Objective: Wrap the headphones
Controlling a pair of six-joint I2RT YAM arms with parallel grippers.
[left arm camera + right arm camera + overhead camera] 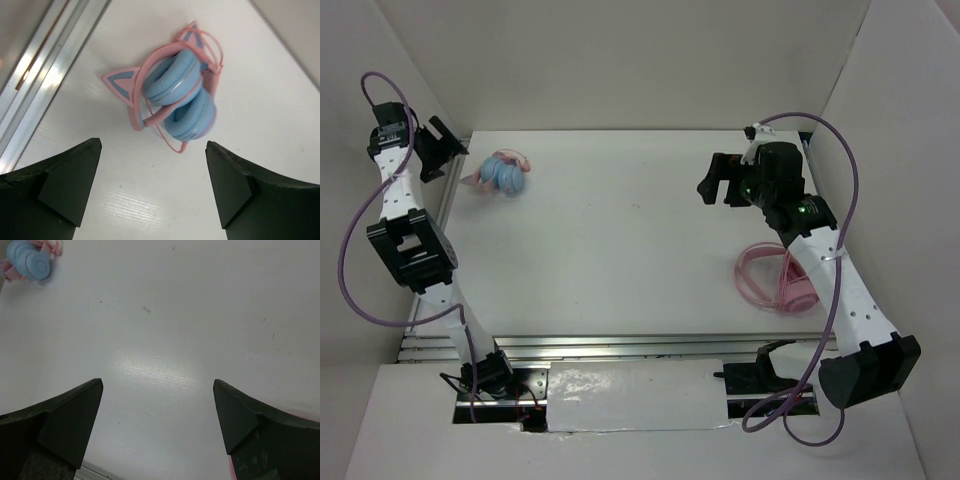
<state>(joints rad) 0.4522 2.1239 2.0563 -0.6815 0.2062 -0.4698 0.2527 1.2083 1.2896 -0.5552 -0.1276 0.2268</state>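
Observation:
The headphones [503, 175] lie folded at the table's far left, their light blue earcups stacked, with a pink headband, cat ears and a thin pink cable wound around them. In the left wrist view the headphones [180, 100] rest on the white surface just beyond my fingers, touching neither. My left gripper [448, 150] [153, 144] is open and empty, just left of them. My right gripper [715, 185] [158, 383] hovers open and empty over the table's right half. From there the headphones [30, 260] show small at the top left.
An all-pink pair of headphones with a coiled cable [780, 280] lies at the right, under my right arm. An aluminium rail [40, 65] runs along the table's left edge close to the headphones. White walls [880, 120] enclose the table.

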